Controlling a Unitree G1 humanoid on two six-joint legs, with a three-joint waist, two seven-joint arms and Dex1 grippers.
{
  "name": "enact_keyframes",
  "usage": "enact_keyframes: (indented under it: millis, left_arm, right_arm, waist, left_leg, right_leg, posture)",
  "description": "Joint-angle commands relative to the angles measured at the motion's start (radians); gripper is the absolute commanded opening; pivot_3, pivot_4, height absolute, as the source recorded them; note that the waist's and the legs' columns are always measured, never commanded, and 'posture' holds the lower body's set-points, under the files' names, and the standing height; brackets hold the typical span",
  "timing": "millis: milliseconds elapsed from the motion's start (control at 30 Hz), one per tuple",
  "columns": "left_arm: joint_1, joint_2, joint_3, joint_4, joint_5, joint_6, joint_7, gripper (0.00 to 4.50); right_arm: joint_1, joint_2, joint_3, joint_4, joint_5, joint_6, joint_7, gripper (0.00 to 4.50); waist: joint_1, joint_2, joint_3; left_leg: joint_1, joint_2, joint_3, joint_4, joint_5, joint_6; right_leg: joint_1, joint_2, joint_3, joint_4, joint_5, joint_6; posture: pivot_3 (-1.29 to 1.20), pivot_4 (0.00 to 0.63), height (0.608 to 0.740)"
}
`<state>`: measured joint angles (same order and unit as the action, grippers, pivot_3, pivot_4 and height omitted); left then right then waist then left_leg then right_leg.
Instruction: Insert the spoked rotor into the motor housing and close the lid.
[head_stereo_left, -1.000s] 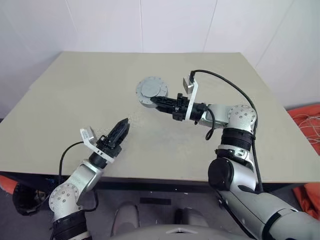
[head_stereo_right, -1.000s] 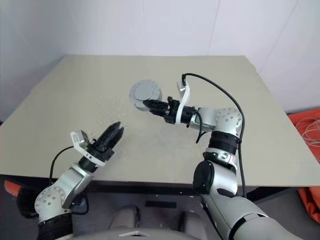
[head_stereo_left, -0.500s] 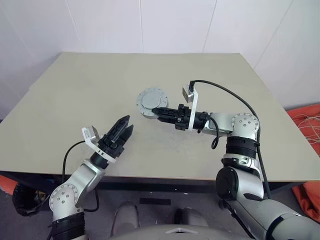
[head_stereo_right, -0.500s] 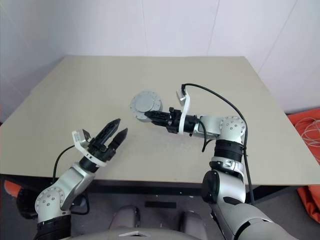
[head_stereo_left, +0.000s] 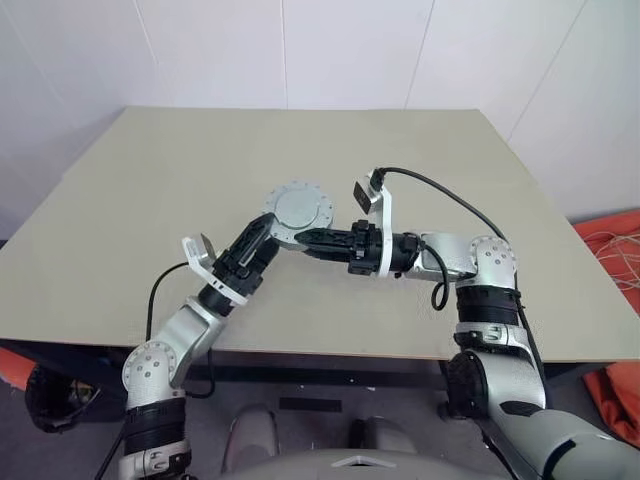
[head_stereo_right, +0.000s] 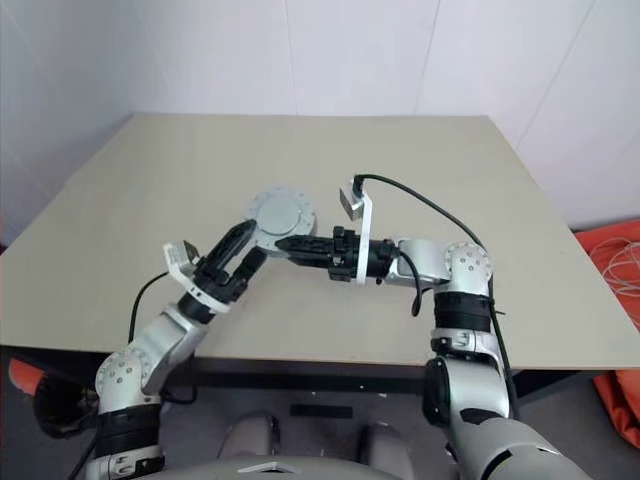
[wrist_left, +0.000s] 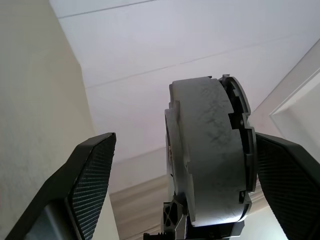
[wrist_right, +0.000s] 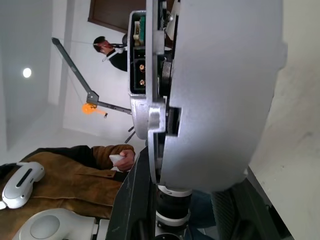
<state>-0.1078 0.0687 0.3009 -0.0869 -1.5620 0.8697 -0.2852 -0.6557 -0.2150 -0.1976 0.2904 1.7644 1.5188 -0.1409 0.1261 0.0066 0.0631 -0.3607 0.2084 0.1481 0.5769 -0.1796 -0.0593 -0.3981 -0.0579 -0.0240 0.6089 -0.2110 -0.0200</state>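
Here the left gripper (head_stereo_left: 262, 232) had its fingers spread wide either side of the motor housing (head_stereo_left: 298, 210), which the right gripper (head_stereo_left: 311, 238) fingers pinched by its edge, above the surface (head_stereo_left: 150, 190).

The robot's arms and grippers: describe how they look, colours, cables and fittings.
Both arms are silver-grey metal with black joint bands. The left gripper and right gripper each have two black tapered fingers with cross-hatched inner pads. A white bracket carrying a small camera sits at each wrist, and a black cable loops along each forearm.
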Motion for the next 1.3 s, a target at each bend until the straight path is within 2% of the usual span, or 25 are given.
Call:
enact_keyframes:
  millis: [33, 333, 767, 867, 1033, 1300]
  left_arm:
    - [-0.027, 0.012, -0.007, -0.009, -0.013, 0.004, -0.026, 4.47]
    - [-0.010, 0.017, -0.022, -0.025, -0.010, 0.005, -0.028, 4.47]
    - [-0.032, 0.065, -0.029, 0.001, -0.047, 0.057, -0.021, 4.47]
    - [-0.042, 0.073, -0.025, 0.012, -0.052, 0.060, -0.021, 3.85]
    - [-0.038, 0.082, -0.029, 0.013, -0.065, 0.076, -0.021, 2.27]
    - [-0.020, 0.093, -0.037, 0.004, -0.083, 0.097, -0.017, 2.23]
  right_arm:
    - [0.008, -0.041, 0.082, -0.088, 0.189, -0.084, -0.054, 1.57]
    - [0.034, -0.092, 0.151, -0.128, 0.208, -0.169, -0.048, 1.57]
    - [0.040, -0.131, 0.221, -0.140, 0.208, -0.155, 0.009, 1.57]
    - [0.045, -0.137, 0.229, -0.148, 0.208, -0.159, 0.018, 1.57]
    - [0.051, -0.142, 0.243, -0.159, 0.208, -0.162, 0.029, 1.57]
    - [0.052, -0.150, 0.259, -0.163, 0.208, -0.160, 0.041, 1.57]
  waist:
    - [0.000, 0.000, 0.000]
    - [0.000, -0.001, -0.001]
    - [0.000, -0.004, -0.003]
    - [0.001, -0.004, -0.003]
    - [0.001, -0.005, -0.003]
    - [0.001, -0.005, -0.003]
  left_leg:
    - [0.000, 0.000, 0.000, 0.000, 0.000, 0.000]
    - [-0.002, -0.001, -0.001, 0.003, 0.000, 0.000]
    - [-0.004, -0.001, -0.001, 0.004, 0.000, 0.000]
    - [-0.004, -0.001, -0.001, 0.005, 0.000, 0.000]
    - [-0.004, -0.001, -0.002, 0.005, 0.000, 0.000]
    - [-0.004, -0.001, -0.001, 0.005, 0.000, 0.000]
  right_leg:
    - [0.000, 0.000, 0.000, 0.000, 0.000, 0.000]
    - [0.000, -0.001, 0.000, 0.000, 0.001, 0.002]
    - [0.000, -0.001, 0.000, 0.000, 0.002, 0.004]
    - [0.000, -0.001, 0.000, 0.000, 0.002, 0.004]
    - [0.000, -0.001, 0.000, 0.000, 0.002, 0.004]
    - [0.000, -0.001, 0.000, 0.000, 0.002, 0.004]
  posture:
    - [0.00, 0.000, 0.740]
    - [0.00, 0.000, 0.740]
    - [0.00, 0.000, 0.740]
    - [0.00, 0.000, 0.740]
    - [0.00, 0.000, 0.740]
    - [0.00, 0.000, 0.740]
